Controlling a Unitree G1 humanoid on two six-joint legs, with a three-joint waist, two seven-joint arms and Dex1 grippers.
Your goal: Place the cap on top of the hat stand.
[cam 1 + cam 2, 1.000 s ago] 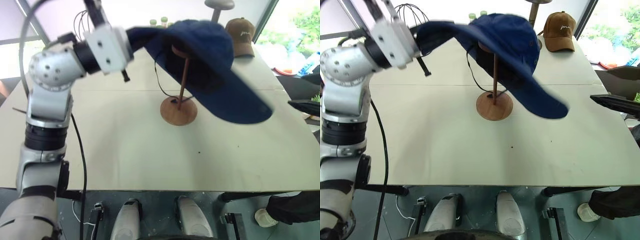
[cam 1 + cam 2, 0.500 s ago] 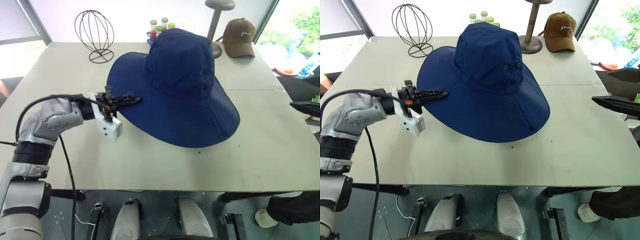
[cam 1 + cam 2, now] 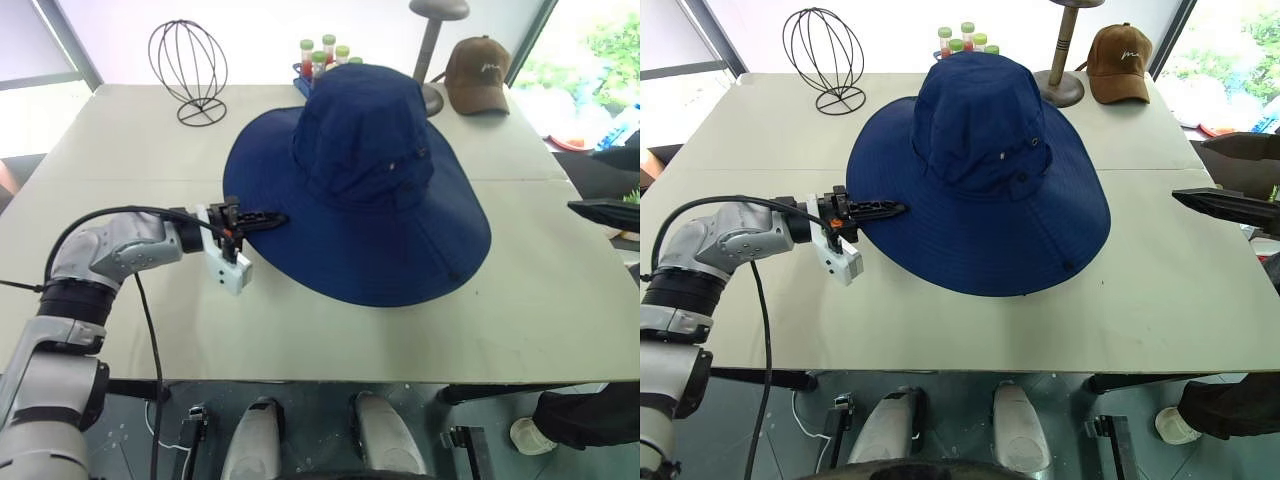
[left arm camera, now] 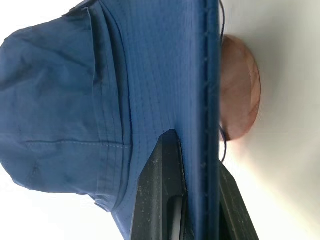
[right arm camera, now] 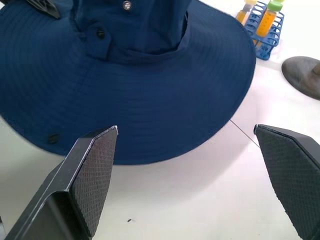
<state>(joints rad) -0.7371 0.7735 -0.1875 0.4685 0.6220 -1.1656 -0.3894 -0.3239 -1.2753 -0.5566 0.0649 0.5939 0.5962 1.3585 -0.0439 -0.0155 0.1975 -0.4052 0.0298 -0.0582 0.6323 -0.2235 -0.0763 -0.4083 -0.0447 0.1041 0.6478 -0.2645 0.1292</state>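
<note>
Moved: cap [image 3: 365,175] lowered from a tilted hang to sit level over hat stand [image 4: 240,95].
Left gripper [image 3: 888,209]: clamped on cap's left brim.
Right gripper [image 5: 187,175]: wide apart, right of cap.

Silver-grey arm [image 3: 105,250], black cable, white wrist block

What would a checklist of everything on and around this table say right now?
Surface: pale table, seam across the middle.
Job's things: blue hat sits over the wooden stand; stand's round base shows under the brim.
Clutter: wire globe stand, bottle rack, grey stand, brown cap along the far edge.
Grippers: left gripper has its fingers shut on the brim; right gripper open, apart from the hat.
Cables: black cable along the left arm.
Surroundings: shoe on the floor.
</note>
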